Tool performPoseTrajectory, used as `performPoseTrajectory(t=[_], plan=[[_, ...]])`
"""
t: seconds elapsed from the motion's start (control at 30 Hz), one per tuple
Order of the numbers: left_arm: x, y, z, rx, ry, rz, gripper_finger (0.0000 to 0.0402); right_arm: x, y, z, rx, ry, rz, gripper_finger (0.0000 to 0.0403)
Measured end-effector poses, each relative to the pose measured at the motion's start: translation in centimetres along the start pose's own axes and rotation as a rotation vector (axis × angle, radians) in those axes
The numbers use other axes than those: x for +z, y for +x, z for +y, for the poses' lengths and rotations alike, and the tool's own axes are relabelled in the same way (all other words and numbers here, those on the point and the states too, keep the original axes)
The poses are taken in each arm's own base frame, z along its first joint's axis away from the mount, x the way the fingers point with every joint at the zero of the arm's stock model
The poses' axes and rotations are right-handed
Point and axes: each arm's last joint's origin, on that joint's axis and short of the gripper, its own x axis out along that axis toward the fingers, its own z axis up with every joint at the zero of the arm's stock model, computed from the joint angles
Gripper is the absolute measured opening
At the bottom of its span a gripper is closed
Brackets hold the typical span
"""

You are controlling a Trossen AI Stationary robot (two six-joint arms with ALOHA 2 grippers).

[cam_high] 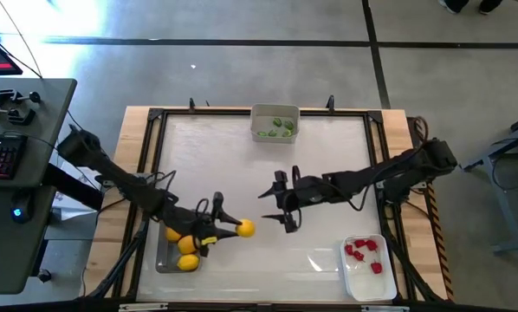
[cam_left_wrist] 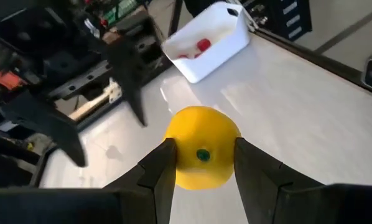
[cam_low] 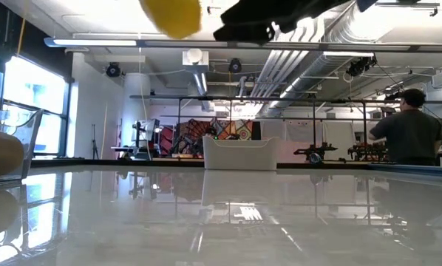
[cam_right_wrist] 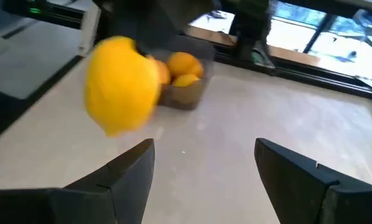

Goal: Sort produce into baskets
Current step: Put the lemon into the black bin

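Item: yellow lemon (cam_high: 245,228), held off the table (cam_high: 242,156), just at 3 o'clock of the dark-tinted bin (cam_high: 166,257). The left wrist view shows it seated between the fingers (cam_left_wrist: 153,169) of the left claw (cam_high: 229,226), which is clenched on it from both sides.

Dark-tinted bin: at 7 o'clock of the table, already holding other yellow-orange pieces (cam_high: 186,246).

Right claw (cam_high: 279,206): near table centre, at 3 o'clock of the lemon and a little apart, released, fingers spread wide with nothing between them; its wrist view looks straight at the lemon and the bin beyond.

Pale grey bin (cam_high: 275,123): at 12 o'clock, with green pieces (cam_high: 281,126) inside.

White bin (cam_high: 367,264): at 5 o'clock, with red pieces (cam_high: 363,251) inside.

Person (cam_low: 409,129): in the room behind, well away from the table.

Step in hand, as judged: the lemon is with the left claw and bound for the dark-tinted bin. No loose produce shows on the open table, so this may be the last piece. Next move calls for carrying the lemon toward 9 o'clock until over the bin's opening, lowering it clear of the rim, then releasing; the right claw should keep clear.
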Motion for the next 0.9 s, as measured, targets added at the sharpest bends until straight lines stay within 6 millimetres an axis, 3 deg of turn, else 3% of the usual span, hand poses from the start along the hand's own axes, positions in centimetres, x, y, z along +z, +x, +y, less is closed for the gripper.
performPoseTrajectory(t=[0.27,0.5,0.77,0.9], plan=[[-0.2,-3.4,-0.2,-0.107,-0.085,0.091,0.0128,-0.6,0.1,-2.4,-0.067,0.008,0.052,0.0258],[-0.3,-6.0,-0.7,-0.242,-0.214,0.150,0.0128,-1.3,0.0,-3.9,-0.211,0.021,0.106,0.0220],[1.2,-9.0,-1.1,-0.307,-0.376,0.370,0.0112,-1.6,0.0,-4.0,-0.213,0.045,0.121,0.0158],[1.0,-10.6,-2.0,-0.376,-0.511,0.523,0.0111,-1.6,0.0,-4.0,-0.210,0.041,0.125,0.0137]])
